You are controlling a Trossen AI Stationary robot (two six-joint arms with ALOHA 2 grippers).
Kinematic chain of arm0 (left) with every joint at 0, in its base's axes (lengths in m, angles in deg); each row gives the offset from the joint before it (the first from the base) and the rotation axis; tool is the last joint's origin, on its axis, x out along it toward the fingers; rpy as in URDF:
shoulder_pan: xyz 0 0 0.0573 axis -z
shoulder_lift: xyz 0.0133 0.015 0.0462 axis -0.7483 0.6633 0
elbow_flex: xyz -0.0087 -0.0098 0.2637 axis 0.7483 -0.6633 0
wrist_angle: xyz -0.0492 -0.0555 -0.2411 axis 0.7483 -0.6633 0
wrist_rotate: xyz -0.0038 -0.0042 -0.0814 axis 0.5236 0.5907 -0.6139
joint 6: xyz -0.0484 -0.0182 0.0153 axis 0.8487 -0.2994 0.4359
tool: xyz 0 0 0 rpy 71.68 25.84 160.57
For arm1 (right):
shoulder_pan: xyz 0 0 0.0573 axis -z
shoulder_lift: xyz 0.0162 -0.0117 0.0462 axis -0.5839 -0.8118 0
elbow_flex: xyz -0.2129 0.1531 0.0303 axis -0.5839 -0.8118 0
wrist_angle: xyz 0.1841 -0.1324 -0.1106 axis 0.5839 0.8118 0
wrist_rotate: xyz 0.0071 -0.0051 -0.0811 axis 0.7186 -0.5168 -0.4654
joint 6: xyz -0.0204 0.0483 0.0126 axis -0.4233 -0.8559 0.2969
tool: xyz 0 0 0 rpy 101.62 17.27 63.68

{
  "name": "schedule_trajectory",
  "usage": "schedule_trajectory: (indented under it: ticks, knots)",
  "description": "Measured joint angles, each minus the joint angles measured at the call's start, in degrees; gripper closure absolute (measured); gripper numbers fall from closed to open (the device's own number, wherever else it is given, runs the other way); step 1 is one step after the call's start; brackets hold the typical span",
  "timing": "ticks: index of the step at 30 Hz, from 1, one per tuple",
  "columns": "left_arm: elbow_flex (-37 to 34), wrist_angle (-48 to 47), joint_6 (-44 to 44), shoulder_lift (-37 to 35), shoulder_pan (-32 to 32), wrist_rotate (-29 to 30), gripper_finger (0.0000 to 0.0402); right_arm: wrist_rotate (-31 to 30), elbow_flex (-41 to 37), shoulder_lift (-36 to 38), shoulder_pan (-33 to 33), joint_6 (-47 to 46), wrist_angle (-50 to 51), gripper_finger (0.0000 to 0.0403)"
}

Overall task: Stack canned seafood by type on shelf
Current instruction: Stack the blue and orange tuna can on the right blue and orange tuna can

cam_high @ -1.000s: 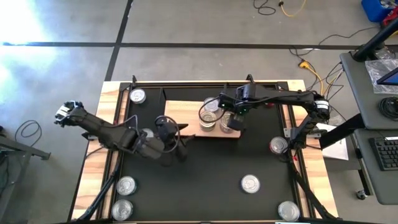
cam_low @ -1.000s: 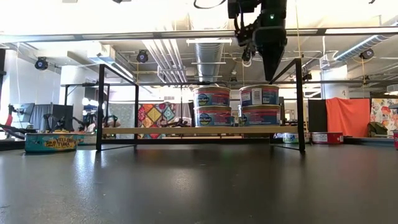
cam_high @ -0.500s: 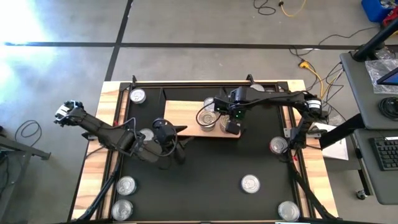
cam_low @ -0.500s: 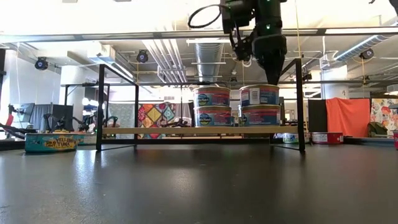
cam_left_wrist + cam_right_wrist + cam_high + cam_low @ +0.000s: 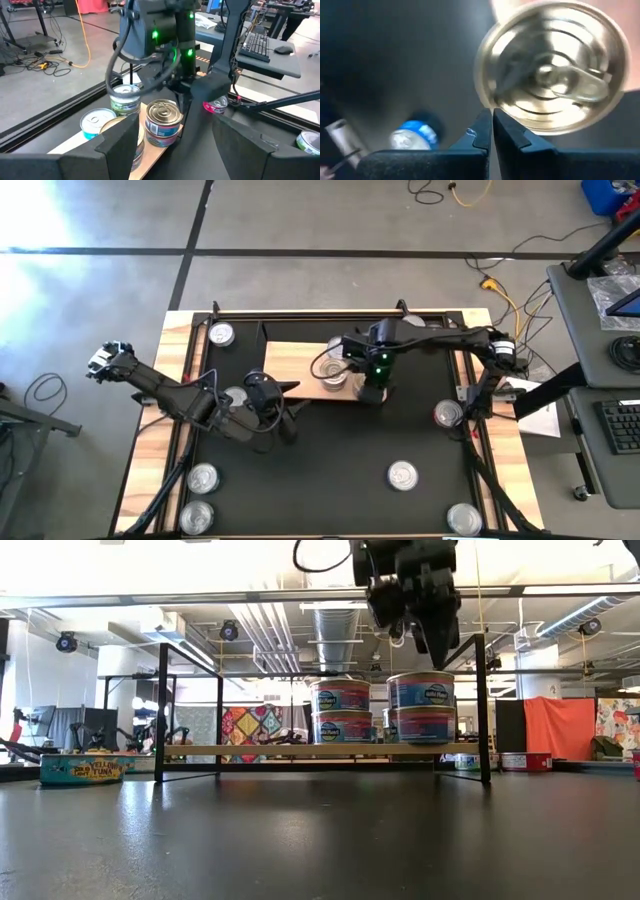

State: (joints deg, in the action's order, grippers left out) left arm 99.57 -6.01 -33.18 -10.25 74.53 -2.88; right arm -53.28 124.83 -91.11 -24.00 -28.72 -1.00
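Observation:
The light-wood shelf [image 5: 290, 365] stands on the black mat at the far middle, with stacked cans of seafood on it. The low view shows two stacks of two, a left one [image 5: 340, 710] and a right one [image 5: 420, 707]. My right gripper [image 5: 372, 388] is shut and points steeply down over the right stack, near the shelf's near edge. Its fingertips [image 5: 492, 117] stand at the rim of the upper can's shiny top [image 5: 552, 75]. My left gripper [image 5: 175, 130] stands open and holds nothing. It hangs left of the shelf and looks level toward the stacks. My right gripper meets the upper can of the right stack with its shut fingertips [image 5: 443, 660] at the top's rim [image 5: 490, 102]. The fingers come steeply from above. Both cans of the stack stand upright on the shelf board. Whether the tips press on the top or against the side, I cannot tell.
Loose cans lie on the mat: one at the far left [image 5: 222, 333], two at the near left [image 5: 203, 477], one near the middle [image 5: 403, 474], one at the near right [image 5: 463, 518], a reddish one at the right [image 5: 448, 413]. The shelf's black end frames [image 5: 162, 710] rise beside the stacks.
My right gripper has kept pointing steeply downward and has gone a little toward the shelf's near edge. The right stack has shifted slightly on the board and turned, as both cans show other parts of their labels in the low view.

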Motion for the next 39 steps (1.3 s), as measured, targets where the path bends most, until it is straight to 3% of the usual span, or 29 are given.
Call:
schedule_trajectory:
  ticks: [3,8,10,18,26,39]
  knots:
    - [0.0,-0.1,0.0,0.0,0.0,0.0,0.0167,-1.0,1.4,0.0,0.0,0.6,-0.1,0.0394]
    - [0.0,-0.7,0.0,0.0,0.0,0.0,0.0167,-13.8,2.9,0.0,0.0,0.7,3.1,0.0394]
    - [0.0,-0.7,0.0,0.0,0.1,0.0,0.0167,-15.4,2.7,-0.2,0.1,0.7,4.3,0.0394]
    - [0.0,-1.0,-0.6,0.0,0.1,0.0,0.0167,-12.3,1.7,-2.9,-1.3,1.5,6.4,0.0394]
    - [0.0,-1.0,0.4,-0.7,0.1,0.0,0.0167,-1.2,1.7,-3.6,-1.5,1.5,1.4,0.0394]
    - [0.0,-1.5,0.1,-0.9,0.1,0.0,0.0167,0.7,1.7,-2.8,-1.0,0.2,-5.2,0.0394]
